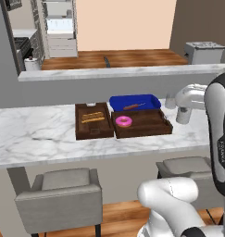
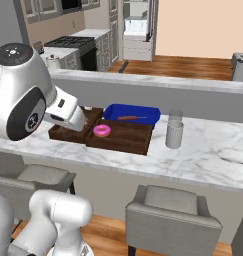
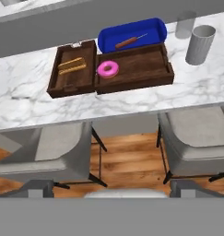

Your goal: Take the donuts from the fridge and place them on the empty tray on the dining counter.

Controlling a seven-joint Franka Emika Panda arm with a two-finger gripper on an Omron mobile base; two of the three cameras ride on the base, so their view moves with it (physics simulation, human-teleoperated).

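- Pink-iced ring donut (image 1: 123, 121) (image 2: 101, 131) (image 3: 107, 69), lying flat inside the wide rectangular dark brown wooden tray (image 1: 151, 126) (image 2: 130, 137) (image 3: 141, 69), at the tray's left end, free of any grip.
- Wide tray resting on the long white marble-look dining counter (image 1: 49, 136) (image 2: 213, 150) (image 3: 26, 103), with the raised grey ledge (image 1: 109, 72) (image 2: 158, 82) behind it.
- Squarer brown wooden tray (image 1: 93, 121) (image 2: 63, 134) (image 3: 69, 76) touching the wide tray's left edge, holding yellowish sticks (image 1: 92, 117) (image 3: 71, 65).
- Blue rectangular tray (image 1: 134, 102) (image 2: 132, 114) (image 3: 132, 37) just behind the wide tray, with a thin reddish-brown stick (image 1: 134, 107) (image 2: 128, 118) (image 3: 129, 42) lying in it.
- Grey ribbed cylindrical cup (image 2: 174, 134) (image 3: 199, 44) upright on the counter, right of the wide tray; a clear glass (image 2: 175, 116) (image 3: 184, 24) just behind it.
- Grey upholstered stools (image 1: 60, 196) (image 2: 173, 217) (image 3: 44, 152) tucked under the counter's near edge.
- Tall light-grey fridge (image 1: 59, 25) (image 2: 138, 27) far beyond the wide tray, past the ledge, standing open with its shelves showing.
- Gripper held back from the wide tray, above the stools; jaws spread wide, holding nothing.
- Faint vertical lettering on the dark arm link in the left base view, too small to read.
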